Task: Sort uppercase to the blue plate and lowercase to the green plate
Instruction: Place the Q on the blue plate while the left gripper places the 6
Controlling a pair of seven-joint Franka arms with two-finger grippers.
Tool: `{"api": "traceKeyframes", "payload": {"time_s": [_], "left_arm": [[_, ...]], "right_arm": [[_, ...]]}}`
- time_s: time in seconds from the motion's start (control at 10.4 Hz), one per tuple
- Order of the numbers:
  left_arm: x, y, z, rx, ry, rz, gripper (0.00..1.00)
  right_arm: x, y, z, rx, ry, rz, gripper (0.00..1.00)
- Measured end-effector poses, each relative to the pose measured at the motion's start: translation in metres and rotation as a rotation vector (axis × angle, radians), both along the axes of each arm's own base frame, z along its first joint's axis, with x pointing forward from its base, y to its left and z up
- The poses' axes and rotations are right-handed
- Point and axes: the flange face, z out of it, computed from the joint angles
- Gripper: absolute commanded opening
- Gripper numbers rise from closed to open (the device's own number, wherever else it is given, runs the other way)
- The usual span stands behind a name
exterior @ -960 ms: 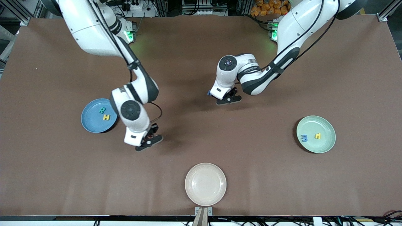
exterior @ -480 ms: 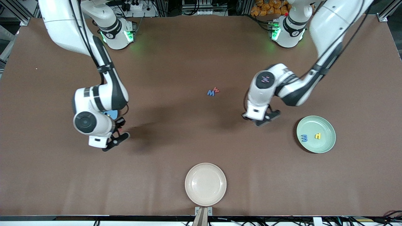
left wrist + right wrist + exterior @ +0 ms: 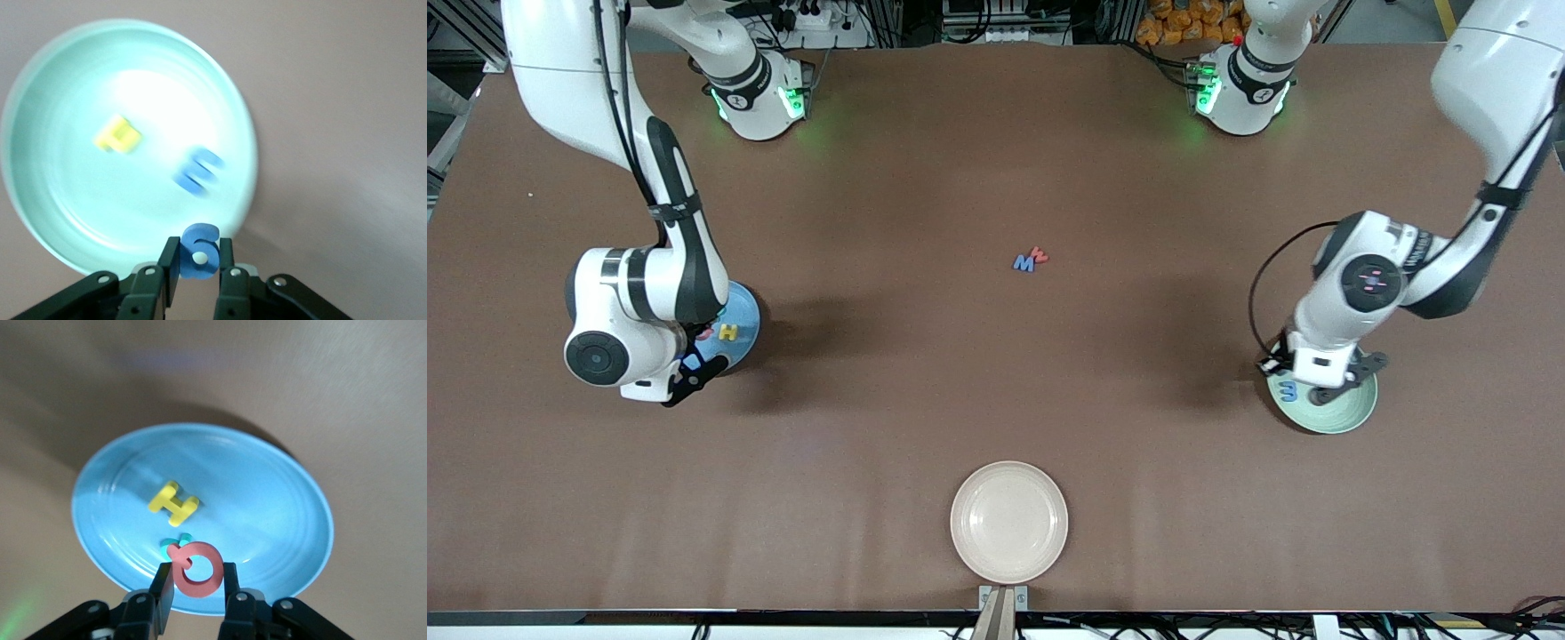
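Observation:
My right gripper (image 3: 197, 577) is shut on the red Q and holds it over the edge of the blue plate (image 3: 280, 513). The yellow H (image 3: 173, 503) lies in that plate, and the teal R (image 3: 175, 543) is mostly hidden by the Q. My left gripper (image 3: 198, 248) is shut on the blue g (image 3: 200, 259), over the rim of the green plate (image 3: 67, 220). That plate holds the yellow p-like letter (image 3: 118, 134) and the blue m (image 3: 198, 172). The blue M (image 3: 1024, 263) and the red m-like letter (image 3: 1039, 255) lie touching mid-table.
A cream plate (image 3: 1009, 522) sits near the table's edge nearest the front camera. The blue plate (image 3: 744, 311) is at the right arm's end of the table and the green plate (image 3: 1352, 411) at the left arm's end.
Both arms swung out from the table's middle. The right gripper carried the red Q over the blue plate and the left carried the blue g over the green plate. The M and m came into view.

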Motion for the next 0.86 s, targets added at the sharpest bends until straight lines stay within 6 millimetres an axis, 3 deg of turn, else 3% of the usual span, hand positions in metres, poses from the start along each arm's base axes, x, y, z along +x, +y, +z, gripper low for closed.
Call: {"api": "traceKeyframes", "payload": {"time_s": [0.1,0.19,0.38,0.67,0.86], "left_arm": [[0.001,0.022,0.000,0.002,0.006,-0.013,0.24],[0.001,0.032,0.000,0.002,0.010,-0.021,0.99],[-0.001,0.029,-0.002,0.003,0.020,-0.036,1.00],[-0.005,0.021,-0.006,0.000,0.031,-0.042,1.00],[-0.013,-0.009,-0.009,-0.017,0.035,-0.015,1.00]], "right_arm": [[-0.002,-0.004,-0.004,-0.004,-0.007,0.020,0.48],[-0.003,-0.010,-0.007,-0.006,-0.016,0.028,0.89],[-0.003,-0.018,-0.009,-0.012,-0.036,0.029,0.94],[0.000,-0.015,-0.002,-0.015,-0.048,0.009,0.91],[0.000,0.011,0.018,-0.034,-0.060,-0.079,0.91]]}}
